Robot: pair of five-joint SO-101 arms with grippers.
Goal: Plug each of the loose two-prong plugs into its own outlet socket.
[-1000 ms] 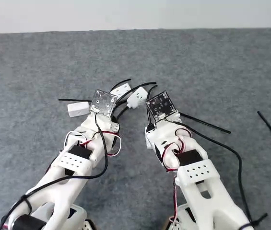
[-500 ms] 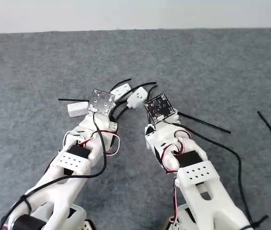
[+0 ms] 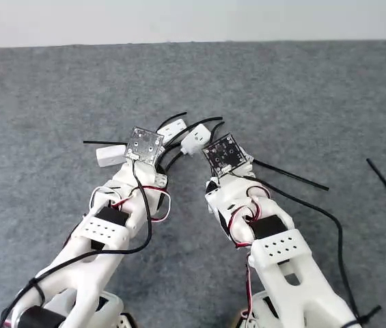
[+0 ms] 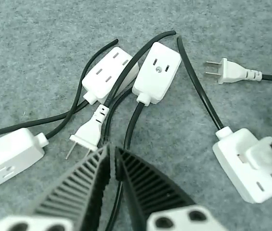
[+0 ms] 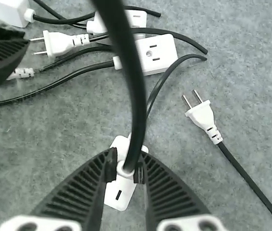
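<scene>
- Grey, felt-like tabletop (image 3: 315,89) carries a knot of white outlet sockets, plugs and black cords around its middle, with both arms bent over it from the near edge.
- The left hand (image 4: 112,150) has its fingers drawn together, with nothing gripped that I can make out. A black cord runs beneath them.
- Just beyond those fingertips, apart from them, lies the nearer plug (image 4: 88,135). Its long axis runs at a slant to the line of the fingers. The prongs point toward the left-edge outlet socket (image 4: 8,159), and the cord end points away from the hand.
- The right hand (image 5: 125,159) is clamped on a plug at the face of an outlet socket (image 5: 119,193), the plug's cord rising up.
- Another plug (image 5: 200,115) lies flat near the right hand, prongs turned toward the knot and cord trailing toward the right edge.
- By my reading, the left hand is the free one and the closer to the nearer plug. The coming move likely turns on that slant: the fingers must open and square up across the plug's body, behind the prongs, so the prongs stay clear for a socket.
</scene>
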